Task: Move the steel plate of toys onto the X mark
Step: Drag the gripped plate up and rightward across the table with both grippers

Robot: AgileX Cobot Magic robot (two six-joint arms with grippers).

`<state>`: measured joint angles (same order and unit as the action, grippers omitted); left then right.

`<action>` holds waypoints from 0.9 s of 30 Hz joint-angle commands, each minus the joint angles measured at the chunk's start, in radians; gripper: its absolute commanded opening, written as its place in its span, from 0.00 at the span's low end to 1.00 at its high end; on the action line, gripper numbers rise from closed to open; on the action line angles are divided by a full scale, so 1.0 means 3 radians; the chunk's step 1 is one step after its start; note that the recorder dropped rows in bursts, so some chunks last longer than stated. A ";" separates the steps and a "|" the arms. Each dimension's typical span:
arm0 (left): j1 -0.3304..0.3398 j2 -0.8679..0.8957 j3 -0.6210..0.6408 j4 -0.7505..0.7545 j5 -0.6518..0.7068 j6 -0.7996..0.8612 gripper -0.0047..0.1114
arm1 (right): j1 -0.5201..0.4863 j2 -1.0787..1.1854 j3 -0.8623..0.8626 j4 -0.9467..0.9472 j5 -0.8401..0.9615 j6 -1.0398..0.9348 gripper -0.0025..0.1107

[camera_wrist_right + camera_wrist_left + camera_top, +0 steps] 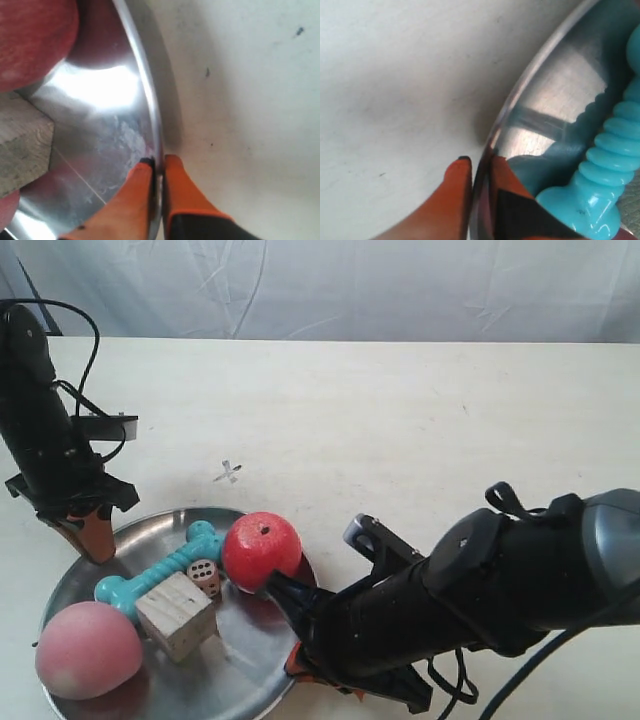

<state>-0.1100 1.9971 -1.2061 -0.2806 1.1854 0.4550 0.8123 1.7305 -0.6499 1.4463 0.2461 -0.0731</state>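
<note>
1. Two grippers held the round shiny steel plate (235, 665) by its rim: the left gripper (480, 192) at 10 o'clock, the right gripper (160, 165) at 4 o'clock.
2. Only the wrist views showed orange jaws clamped across that thin edge.
3. Only the exterior view showed the faint grey pencil X mark (228, 472), lying apart at the plate's 1 o'clock.

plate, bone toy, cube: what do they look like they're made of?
Plate: polished bare metal, probably steel. It shows mirror glare and reflects the toys.
Bone: teal rubber or soft plastic with a satin finish. The left wrist view shows moulded ribs.
Cube: pale unfinished wood, matte, with faint grain lines.
</note>
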 commanded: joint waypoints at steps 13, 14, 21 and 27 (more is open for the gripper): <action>-0.0155 -0.0166 -0.0208 -0.0161 0.0119 -0.0103 0.04 | -0.0061 -0.0147 -0.0012 -0.0083 -0.0186 -0.0053 0.01; -0.0178 -0.0166 -0.0224 -0.0153 0.0119 -0.0103 0.04 | -0.0084 -0.0147 -0.0012 -0.0083 -0.0186 -0.0053 0.01; -0.0290 -0.0166 -0.0361 -0.0120 0.0119 -0.0127 0.04 | -0.0122 -0.0177 -0.0051 -0.0145 -0.0204 -0.0068 0.01; -0.0290 -0.0159 -0.0517 0.0017 0.0119 -0.0197 0.04 | -0.0147 -0.0171 -0.0177 -0.0246 -0.0269 -0.0068 0.01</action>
<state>-0.1785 1.9644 -1.3407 -0.2068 1.1873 0.4330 0.7756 1.6910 -0.6732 1.3941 0.1712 -0.0739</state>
